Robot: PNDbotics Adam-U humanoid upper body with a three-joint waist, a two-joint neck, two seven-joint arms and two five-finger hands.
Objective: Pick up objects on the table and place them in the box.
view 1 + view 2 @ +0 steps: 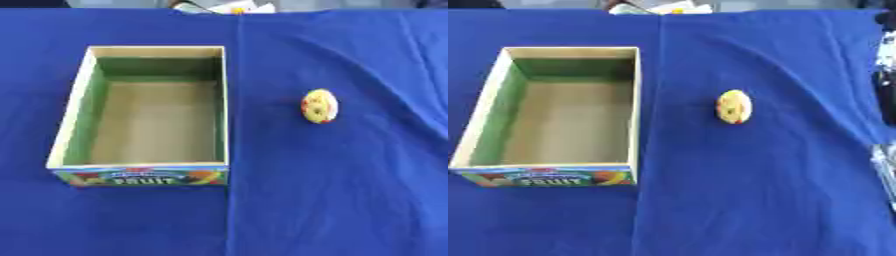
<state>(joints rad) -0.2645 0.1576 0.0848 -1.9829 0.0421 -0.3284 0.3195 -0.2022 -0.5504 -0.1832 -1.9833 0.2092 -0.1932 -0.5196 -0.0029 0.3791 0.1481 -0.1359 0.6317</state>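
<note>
Start of the pick step, by the look of it: nothing is held and nothing is in the box yet. One box (pixel 68 120), open-topped, pale rim, green inner walls, tan floor, printed front panel reading "FRUIT", sits left of centre on the worktop (pixel 350 200), which is covered by a blue cloth. One small round yellow object with red spots (pixel 319 105) lies on the cloth to the right of the box, well apart from it, level with the box's middle. The box interior shows bare.

Neither robot hand is in view, so I cannot tell whether either is spread, pressed together or pinching. Some dark and silver hardware shows at the far right edge of the right eye view; too unclear to call it a hand.

Next move likely calls for a robot hand, probably the right since the object sits on that side, to come down over the yellow object, close round it, lift, and carry it left over the box rim.

Count: one box, one yellow object. Some pale clutter past the cloth's far edge, not identifiable.
</note>
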